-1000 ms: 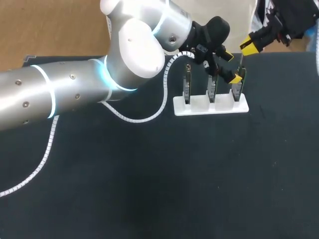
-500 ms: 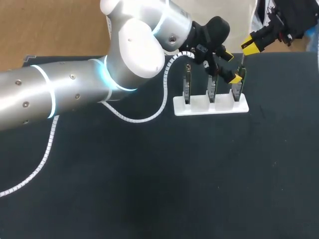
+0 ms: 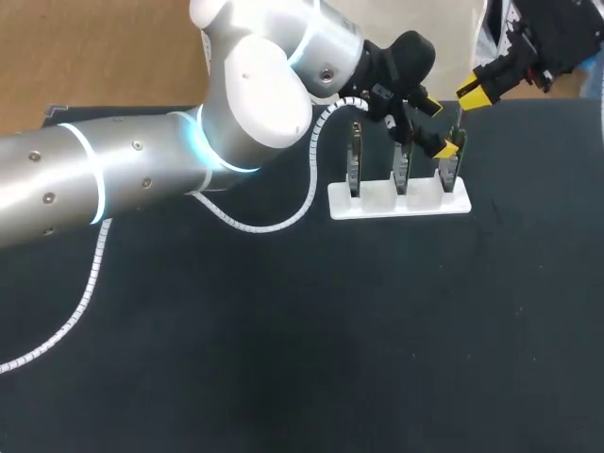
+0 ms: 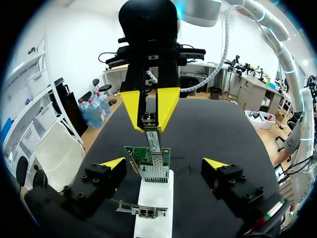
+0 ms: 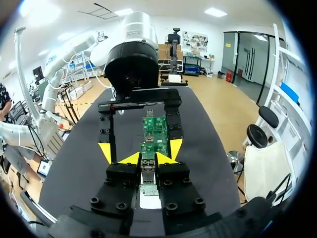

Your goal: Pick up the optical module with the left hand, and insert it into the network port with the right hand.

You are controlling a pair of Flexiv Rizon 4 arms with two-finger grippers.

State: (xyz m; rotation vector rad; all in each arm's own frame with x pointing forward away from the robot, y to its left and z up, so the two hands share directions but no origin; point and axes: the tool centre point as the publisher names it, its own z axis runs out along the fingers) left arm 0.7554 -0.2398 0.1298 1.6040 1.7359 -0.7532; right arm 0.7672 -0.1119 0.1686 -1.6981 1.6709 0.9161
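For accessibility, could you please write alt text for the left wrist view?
The right gripper holds the optical module at the top of a network card in a white stand; the left gripper, open, flanks the card.

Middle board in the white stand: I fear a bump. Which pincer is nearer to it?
Left. The left pincer straddles the end board just beside the middle board; the right pincer sits above that end board, farther off, holding the module.

A robotics lab: the left arm (image 3: 142, 179) and right arm (image 3: 557, 38) hang over a black desk (image 3: 283, 359), where 3 bare circuit cards (image 3: 354, 165) stand in a white holder (image 3: 396, 201).
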